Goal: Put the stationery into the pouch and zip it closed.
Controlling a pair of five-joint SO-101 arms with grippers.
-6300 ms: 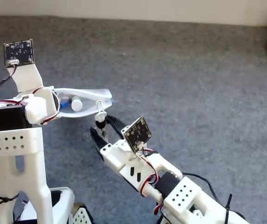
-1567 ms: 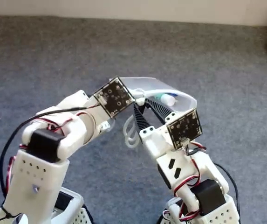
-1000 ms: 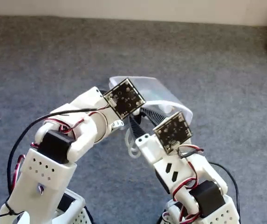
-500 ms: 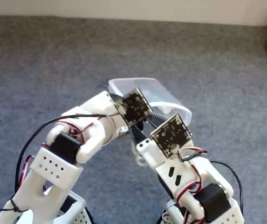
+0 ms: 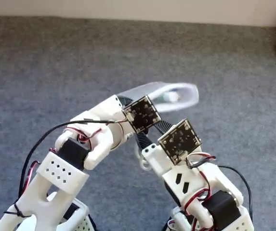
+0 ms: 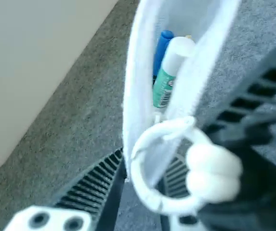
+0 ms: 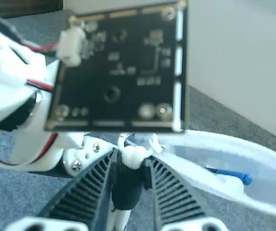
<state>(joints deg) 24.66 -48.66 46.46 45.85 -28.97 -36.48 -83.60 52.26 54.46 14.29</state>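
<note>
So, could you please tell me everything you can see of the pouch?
The pouch is soft, translucent white plastic with a zip along one edge, held up in the air. Its mouth looks open. Inside lie a glue stick and a blue pen. The left gripper clamps one end; the right gripper pinches the white zip pull.

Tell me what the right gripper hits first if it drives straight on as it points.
The right gripper holds the zipper pull in its jaws; past that, probably the left arm's wrist camera board, beside the pouch. Depth is hard to judge.
</note>
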